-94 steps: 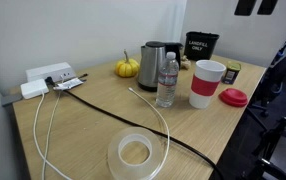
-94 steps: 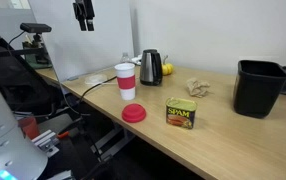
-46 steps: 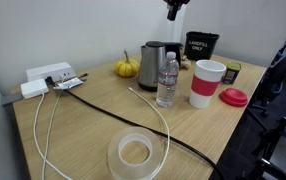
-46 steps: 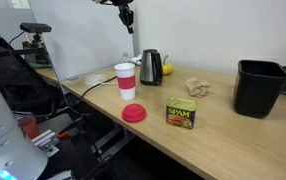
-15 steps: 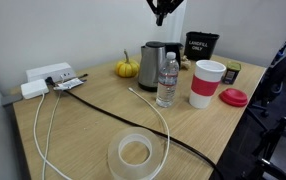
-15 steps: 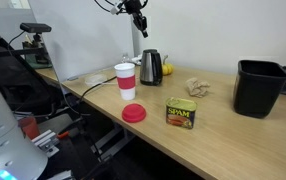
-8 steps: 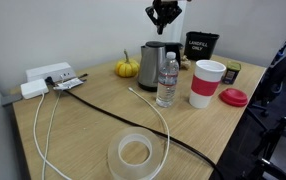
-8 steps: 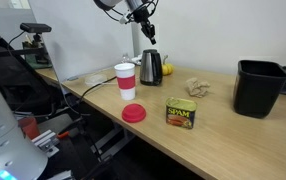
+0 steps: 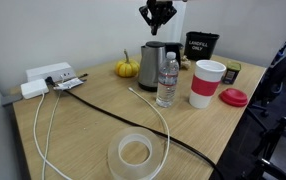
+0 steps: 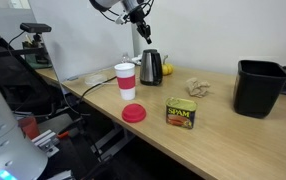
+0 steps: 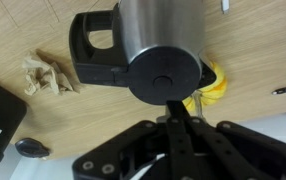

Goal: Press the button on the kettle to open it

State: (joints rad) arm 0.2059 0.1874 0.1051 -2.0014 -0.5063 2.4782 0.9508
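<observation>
The brushed steel kettle (image 9: 153,63) with black lid and handle stands at the back of the wooden table, also seen in an exterior view (image 10: 150,67). My gripper (image 9: 157,24) hangs in the air a little above it, fingers pointing down and pressed together with nothing between them. In the wrist view the kettle (image 11: 159,30) lies straight below, its round black lid (image 11: 164,74) just beyond my shut fingertips (image 11: 173,104), and its handle (image 11: 95,45) points left. I can make out the button.
A clear water bottle (image 9: 167,80) stands just in front of the kettle. A red-and-white cup (image 9: 207,83), a red lid (image 9: 233,97) and a small pumpkin (image 9: 128,67) stand around it. A Spam can (image 10: 181,113) and a black bin (image 10: 258,87) sit further along.
My gripper has come down from the top of the picture toward the kettle's lid and has closed. Nothing on the table has moved.
</observation>
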